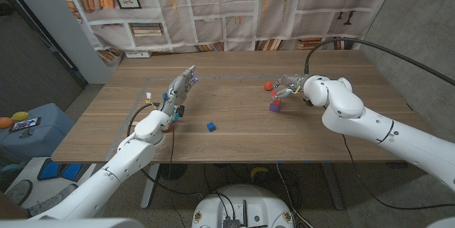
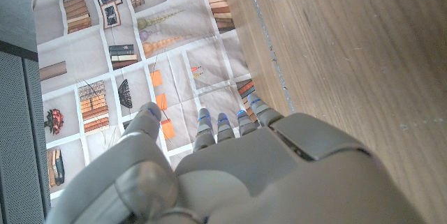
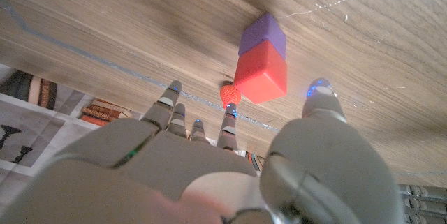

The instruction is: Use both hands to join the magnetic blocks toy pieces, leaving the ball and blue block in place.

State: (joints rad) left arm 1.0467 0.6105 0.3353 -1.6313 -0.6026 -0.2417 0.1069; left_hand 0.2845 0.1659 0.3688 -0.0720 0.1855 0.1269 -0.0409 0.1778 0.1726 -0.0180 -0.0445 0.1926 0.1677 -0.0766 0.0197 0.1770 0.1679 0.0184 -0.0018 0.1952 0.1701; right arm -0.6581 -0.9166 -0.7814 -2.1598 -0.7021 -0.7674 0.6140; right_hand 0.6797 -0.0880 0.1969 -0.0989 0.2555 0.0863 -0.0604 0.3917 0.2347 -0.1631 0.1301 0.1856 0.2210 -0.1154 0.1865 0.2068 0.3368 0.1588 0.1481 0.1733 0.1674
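The red block (image 3: 261,76) sits on top of the purple block (image 3: 262,34) on the desk (image 1: 234,125), so the join looks done. The small blue block (image 1: 211,126) lies well apart near the desk's middle, and the orange-red ball (image 1: 268,84) rests near the pair, both seemingly left alone. The right robot hand (image 1: 290,86) hovers just beside the joined pair, fingers spread and holding nothing, while the left robot hand (image 1: 179,89) stands apart, fingers extended and empty; only drawing back seems left.
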